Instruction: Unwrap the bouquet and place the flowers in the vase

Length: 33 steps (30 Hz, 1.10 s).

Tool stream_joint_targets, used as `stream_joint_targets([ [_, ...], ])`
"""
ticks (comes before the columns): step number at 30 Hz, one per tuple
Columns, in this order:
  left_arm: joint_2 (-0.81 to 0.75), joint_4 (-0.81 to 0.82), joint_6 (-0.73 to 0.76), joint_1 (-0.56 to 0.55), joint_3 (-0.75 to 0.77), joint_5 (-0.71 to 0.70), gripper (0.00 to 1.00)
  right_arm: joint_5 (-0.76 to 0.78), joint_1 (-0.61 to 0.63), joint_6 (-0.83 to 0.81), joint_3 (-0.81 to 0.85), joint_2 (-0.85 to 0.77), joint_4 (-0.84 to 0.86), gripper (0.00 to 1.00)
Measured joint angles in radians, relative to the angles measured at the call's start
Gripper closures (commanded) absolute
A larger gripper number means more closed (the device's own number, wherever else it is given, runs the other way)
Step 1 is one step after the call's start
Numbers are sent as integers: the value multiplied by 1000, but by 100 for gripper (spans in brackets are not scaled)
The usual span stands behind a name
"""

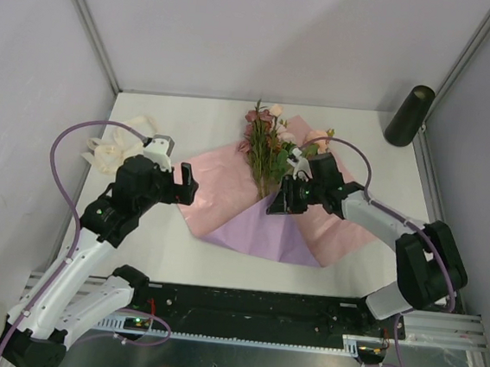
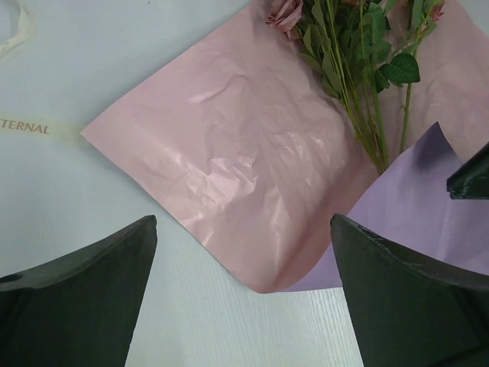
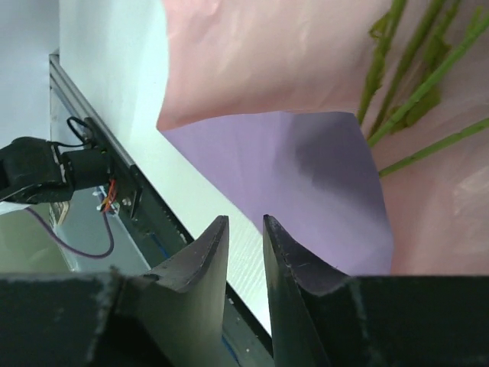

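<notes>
The bouquet is partly unwrapped. Its pink paper [image 1: 218, 190] lies open mid-table, its lilac-backed flap still folded over the stem ends. The flowers [image 1: 266, 146] rest on the paper with blooms toward the back, and their green stems [image 2: 359, 115] converge at the lilac flap [image 2: 412, 199]. The black vase [image 1: 409, 115] stands upright at the back right corner. My left gripper [image 1: 176, 163] hovers wide open just left of the paper, its jaws [image 2: 244, 222] empty over the pink corner. My right gripper [image 1: 275, 205] is at the stem ends above the lilac flap [image 3: 306, 168], its jaws [image 3: 244, 222] open only a narrow gap with nothing between; the stems [image 3: 412, 84] lie beyond.
The cream ribbon [image 1: 118, 145] lies loose at the left side of the table, a printed strip of it [image 2: 30, 128] beside the paper. Grey walls close off the back and both sides. A black rail [image 1: 250, 310] runs along the near edge.
</notes>
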Motion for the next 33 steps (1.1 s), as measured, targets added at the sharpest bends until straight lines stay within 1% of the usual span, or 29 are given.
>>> stream_joint_targets([
  [6, 1, 0, 0, 0, 0, 0, 0, 18, -6, -5, 0, -97, -15, 70],
  [11, 0, -6, 0, 0, 0, -2, 0, 74, -60, 7, 0, -103, 29, 71],
  [16, 1, -14, -1, 0, 0, -4, 0, 108, -108, 27, 0, -33, 100, 73],
  [23, 6, -14, -1, 0, 0, -4, 0, 135, -116, 32, 0, 99, 121, 74],
  [29, 6, -14, -1, 0, 0, -6, 0, 132, -96, 3, 0, 126, 97, 75],
  [33, 7, -14, -1, 0, 0, -6, 0, 108, -45, -31, 0, 124, 61, 75],
])
